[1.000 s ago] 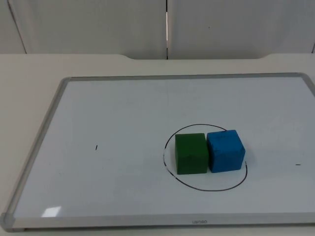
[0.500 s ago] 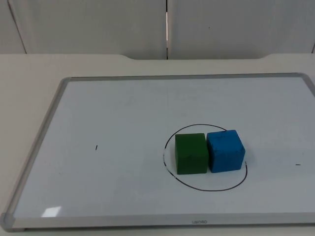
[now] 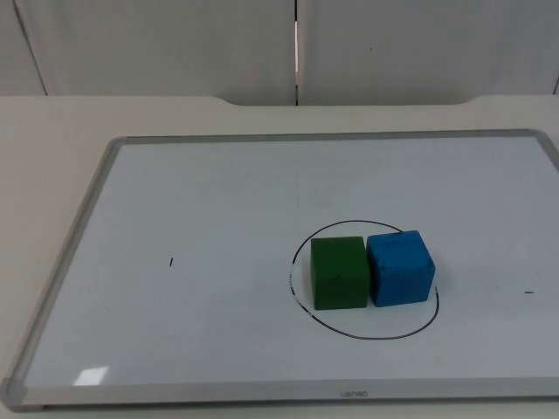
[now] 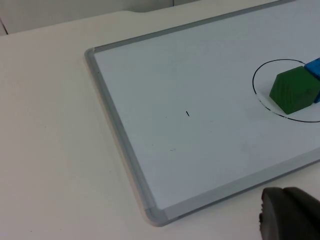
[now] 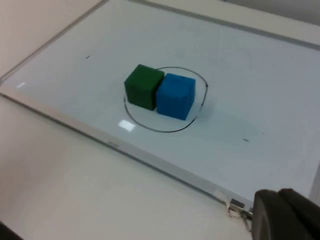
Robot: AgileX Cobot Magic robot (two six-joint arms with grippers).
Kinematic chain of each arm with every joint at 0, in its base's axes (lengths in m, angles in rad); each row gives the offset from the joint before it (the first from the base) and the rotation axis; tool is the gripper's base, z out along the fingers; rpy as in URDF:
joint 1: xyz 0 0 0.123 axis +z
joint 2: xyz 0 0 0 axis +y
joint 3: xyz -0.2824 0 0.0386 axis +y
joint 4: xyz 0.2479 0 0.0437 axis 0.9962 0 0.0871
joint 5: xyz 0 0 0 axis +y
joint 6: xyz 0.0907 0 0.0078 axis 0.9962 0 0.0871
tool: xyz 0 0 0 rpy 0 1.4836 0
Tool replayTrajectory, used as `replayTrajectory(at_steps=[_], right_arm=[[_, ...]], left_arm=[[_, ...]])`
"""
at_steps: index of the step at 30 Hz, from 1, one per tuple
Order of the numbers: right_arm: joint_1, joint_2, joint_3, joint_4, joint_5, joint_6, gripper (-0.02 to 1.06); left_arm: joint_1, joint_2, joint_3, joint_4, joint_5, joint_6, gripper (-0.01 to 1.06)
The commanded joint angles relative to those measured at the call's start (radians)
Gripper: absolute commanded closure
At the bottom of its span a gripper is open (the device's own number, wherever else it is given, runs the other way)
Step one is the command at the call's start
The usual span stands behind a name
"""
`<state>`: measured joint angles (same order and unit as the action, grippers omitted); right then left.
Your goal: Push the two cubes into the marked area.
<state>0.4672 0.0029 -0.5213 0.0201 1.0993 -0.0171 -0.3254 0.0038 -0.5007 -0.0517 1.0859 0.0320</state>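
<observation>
A grey-framed white whiteboard [image 3: 70, 253] lay flat on the pale table top [image 3: 52, 122], its far edge towards the grey partition wall [image 3: 175, 44]; a hand-drawn black circle [image 3: 349, 328] sat on the board's near right part, marking the area. Inside that circle stood a green cube [image 3: 339, 272] and a blue cube [image 3: 400, 267], the green one on the left, the blue one on the right; their facing sides were touching or very nearly so. Both cubes rested upright on the board; the green cube lay wholly within the line, while the blue cube's right edge came close to the line, and whether it overlapped it was hard to say from above. In the right wrist view the pair [image 5: 143, 86] [image 5: 175, 95] appeared side by side within the ring [image 5: 150, 126].

A small black tick [image 3: 171, 261] marked the board well to the left of the circle, and another short mark [image 3: 527, 291] lay near the right edge.

The left gripper [image 4: 292, 215] hung off the board's near edge, just beyond the frame; the right gripper [image 5: 287, 215] likewise waited beyond the near edge of the frame, well apart from the cubes; the fingers of both were shut.
</observation>
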Motion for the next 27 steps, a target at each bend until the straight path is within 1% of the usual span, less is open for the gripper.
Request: replayTrajectory(at_steps=[1,22,23,24,25,27], right_arm=[[0.008,-0.003,0.007,-0.020,-0.020,0.012,1.04],[0.008,-0.003,0.007,-0.034,-0.020,0.010,1.04],[0.008,-0.003,0.007,-0.034,-0.020,0.010,1.02],[0.008,-0.003,0.007,-0.034,-0.020,0.010,0.98],[0.008,-0.003,0.007,-0.034,-0.020,0.010,0.98],[0.008,-0.003,0.007,-0.034,-0.020,0.010,0.83]], left_arm=[[0.003,-0.004,0.006,-0.005,-0.010,-0.002,1.05],[0.003,-0.004,0.006,-0.005,-0.010,-0.002,1.05],[0.003,-0.004,0.006,-0.005,-0.010,-0.002,1.05],[0.003,-0.004,0.006,-0.005,-0.010,-0.002,1.05],[0.003,-0.004,0.006,-0.005,-0.010,-0.002,1.05],[0.003,-0.004,0.006,-0.005,-0.010,-0.002,1.04]])
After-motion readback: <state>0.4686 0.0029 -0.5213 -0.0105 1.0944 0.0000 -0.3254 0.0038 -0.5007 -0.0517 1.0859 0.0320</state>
